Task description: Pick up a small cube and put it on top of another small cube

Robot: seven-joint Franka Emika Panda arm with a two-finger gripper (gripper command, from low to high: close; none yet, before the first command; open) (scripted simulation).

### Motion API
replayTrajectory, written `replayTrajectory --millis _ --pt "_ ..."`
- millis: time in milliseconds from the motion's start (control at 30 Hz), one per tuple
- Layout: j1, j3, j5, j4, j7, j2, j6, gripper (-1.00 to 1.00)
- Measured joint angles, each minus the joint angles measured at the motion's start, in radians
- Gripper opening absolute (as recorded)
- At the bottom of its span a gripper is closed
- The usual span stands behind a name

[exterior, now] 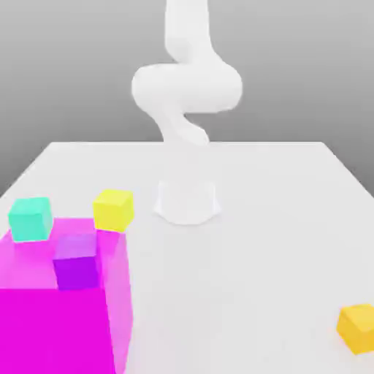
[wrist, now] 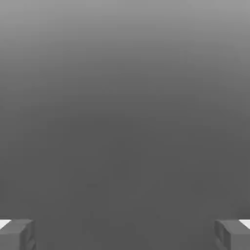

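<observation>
"Cube of orange-amber [exterior: 356, 328] first: where is it lying?"

"It is resting on the pale tabletop [exterior: 241, 285], near the camera, at the exterior view's right. The frame's edge is cutting off a little of it."

"Is the gripper [wrist: 125, 234] holding it?"

"No, the gripper is holding nothing. In the hand view its two fingers are standing wide apart, with empty space between them."

"What is standing across from that cube?"

"A big magenta block [exterior: 51, 329] is filling the near corner at the exterior view's left, well apart from it. A small purple cube [exterior: 77, 263] is sitting on the block by its near edge, and a turquoise cube [exterior: 31, 220] is sitting farther back."

"And the yellow cube [exterior: 113, 210]?"

"It is showing at the block's far corner, toward the exterior view's right. Whether the block is bearing it, nobody can tell from here."

"Where is the arm [exterior: 187, 88] standing?"

"Beyond them all, the white arm is rising from its base [exterior: 187, 203] near the middle, and its upper part is running out of the frame."
</observation>
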Motion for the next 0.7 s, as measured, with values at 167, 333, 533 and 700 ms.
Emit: replayTrajectory --millis 167,333,533,700 --pt "0.067 0.028 0.073 -0.004 0.011 0.188 0.054 0.0" --pt "0.12 0.079 0.118 -0.007 0.041 0.369 0.107 0.0" --pt "0.171 0.159 0.112 -0.013 0.12 0.586 0.176 0.0" --pt "0.256 0.195 0.038 -0.02 0.234 0.767 0.238 0.0"
